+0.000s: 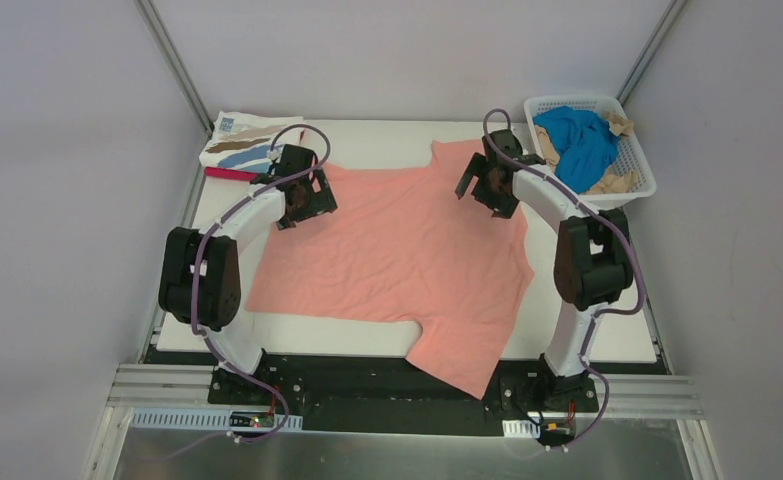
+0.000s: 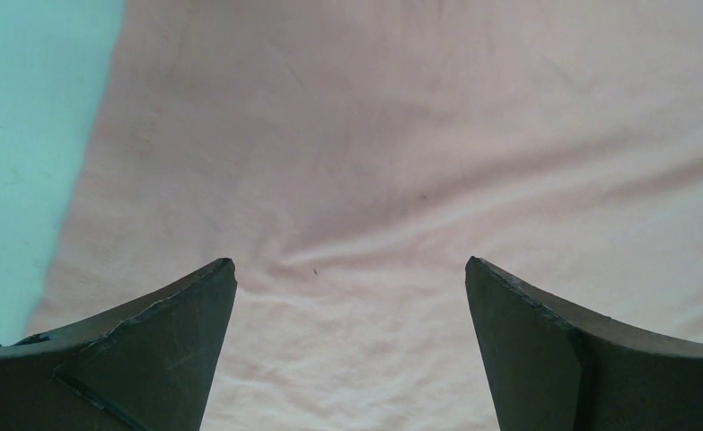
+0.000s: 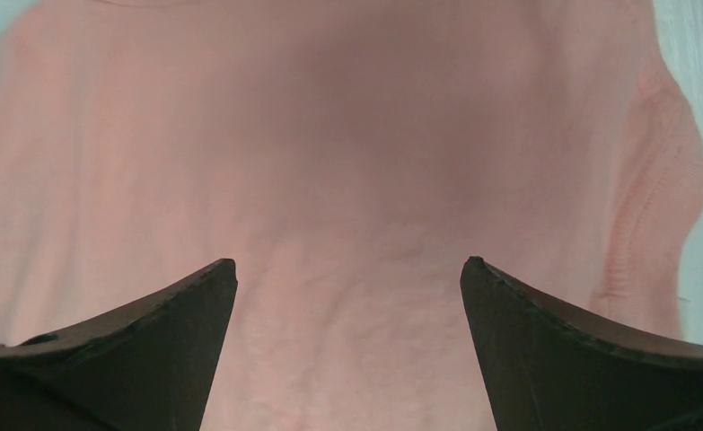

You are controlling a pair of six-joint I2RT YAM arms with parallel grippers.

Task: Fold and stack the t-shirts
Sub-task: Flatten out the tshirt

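Pink tee (image 1: 397, 250) lies spread at centre; left gripper (image 1: 305, 195) over its upper-left edge, right gripper (image 1: 487, 185) upper right; both jaws spread, empty.

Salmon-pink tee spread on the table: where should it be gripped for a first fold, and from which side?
Probably its far edge, from straight above: left claw at the far hem corner, right claw at the far sleeve. The salmon-pink tee lies flat, so only edges can be pinched; both open claws hover over that side.
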